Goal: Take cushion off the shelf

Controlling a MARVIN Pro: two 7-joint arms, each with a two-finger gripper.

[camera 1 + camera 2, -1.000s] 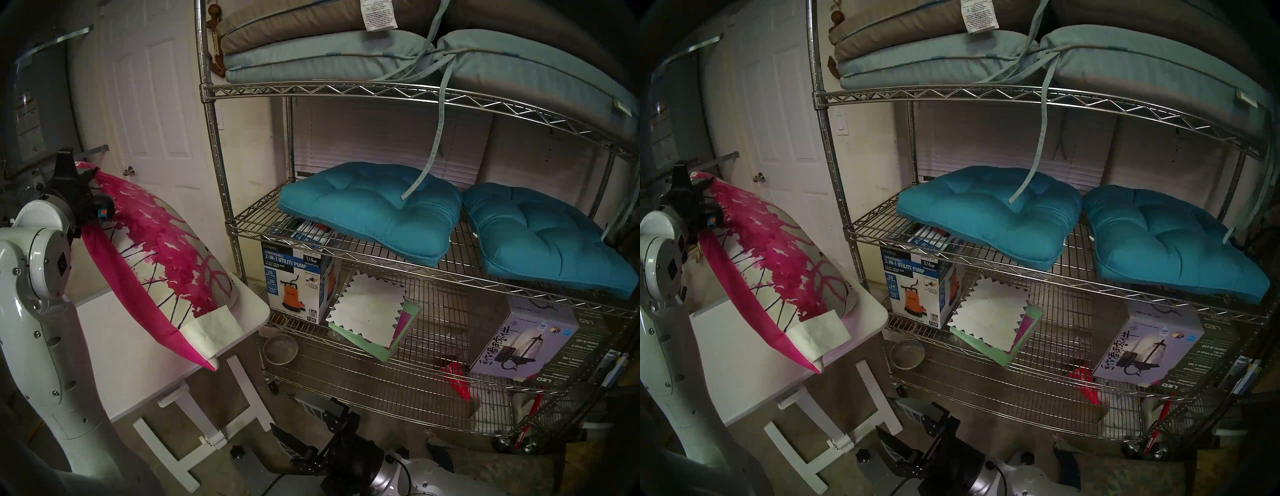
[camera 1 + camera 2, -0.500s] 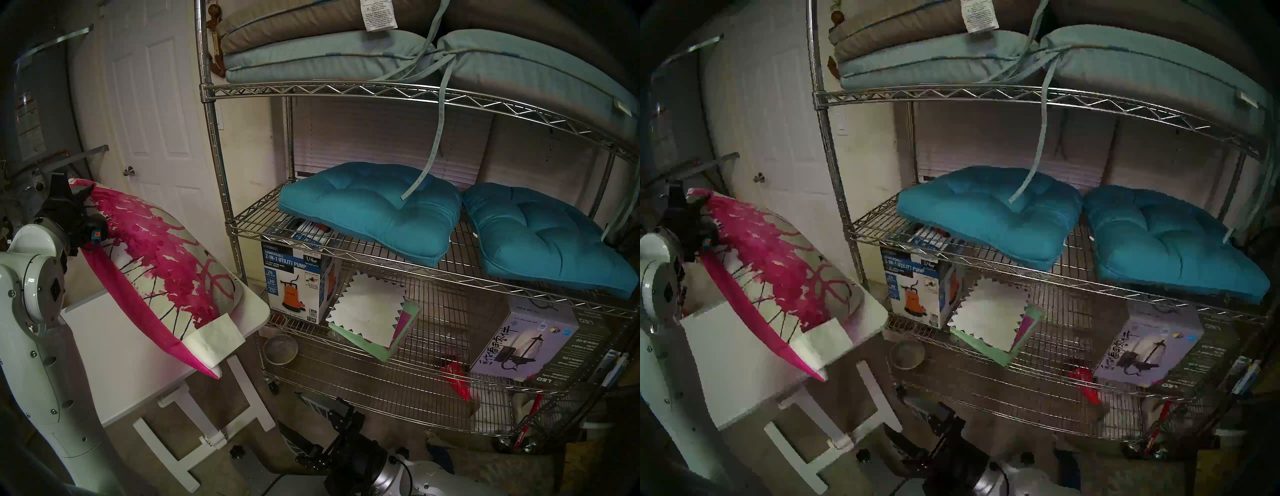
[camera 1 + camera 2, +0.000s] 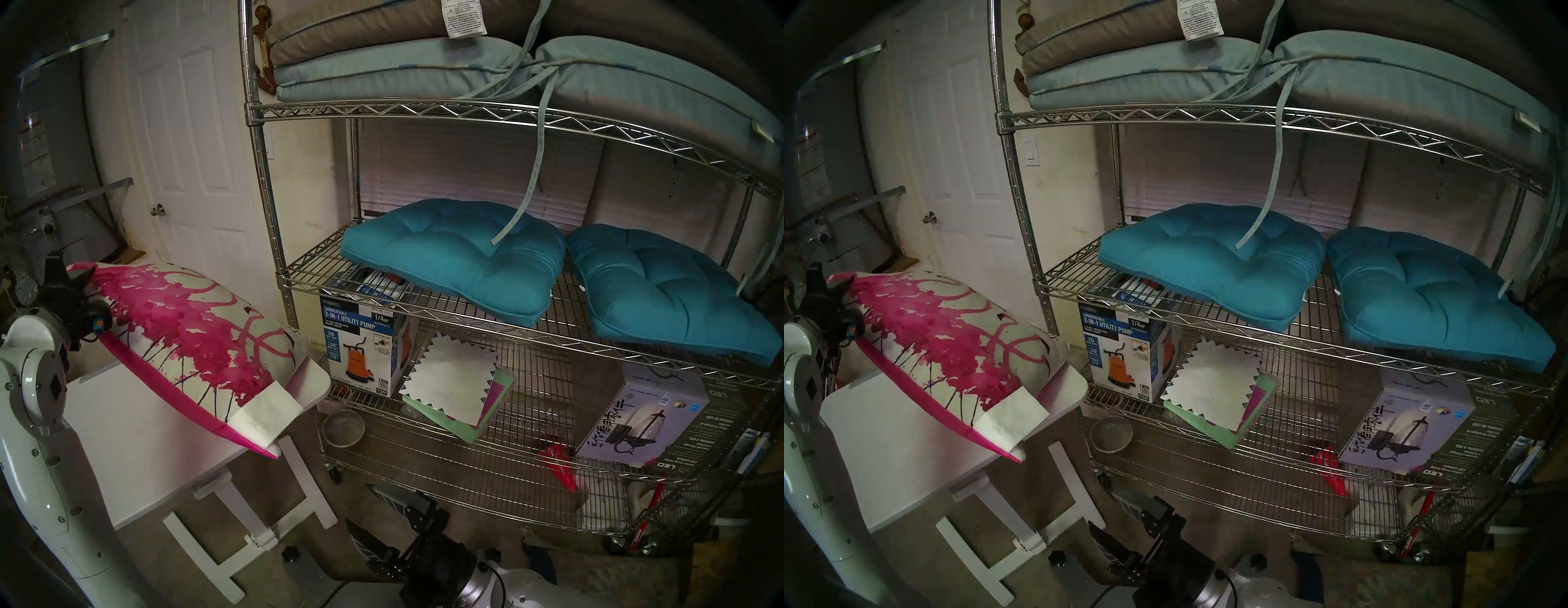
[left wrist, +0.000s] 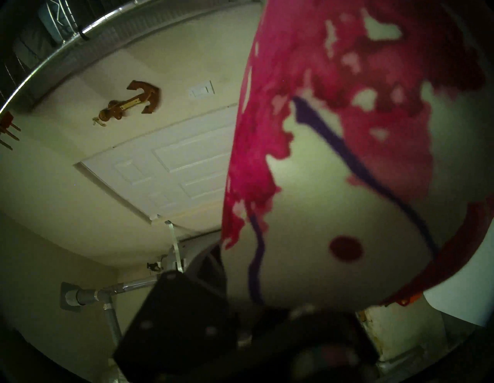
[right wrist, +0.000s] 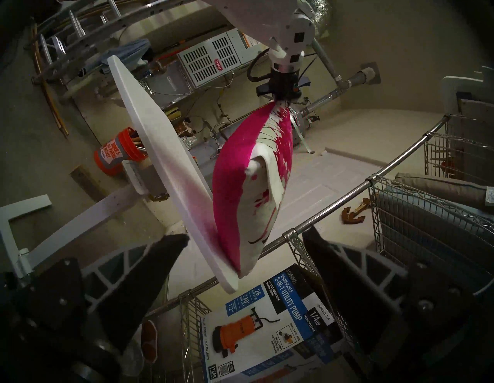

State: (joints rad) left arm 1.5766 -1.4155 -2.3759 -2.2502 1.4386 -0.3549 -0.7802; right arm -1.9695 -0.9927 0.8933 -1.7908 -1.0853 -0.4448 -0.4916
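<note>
The cushion [image 3: 191,335], white with magenta splatter and a magenta back, is off the shelf [image 3: 424,110]. It leans tilted over the small white table [image 3: 140,446], with its lower edge on the table's right edge and its white label [image 3: 265,407] hanging at the near corner. My left gripper [image 3: 74,276] is shut on the cushion's upper left corner. The cushion also fills the left wrist view [image 4: 347,160] and shows in the right wrist view [image 5: 248,187]. My right gripper [image 3: 382,509] is open and empty, low by the floor in front of the shelf's bottom tier.
Two teal seat cushions [image 3: 458,259] [image 3: 670,288] lie on the middle tier and pale blue-grey pads [image 3: 403,72] on the top one. A utility pump box [image 3: 365,344] and a lamp box [image 3: 640,420] sit lower. A white door [image 3: 191,148] stands behind the table.
My left gripper has come down and to the left with the cushion's corner. The cushion now lies flatter over the table. The right gripper has shifted slightly.
</note>
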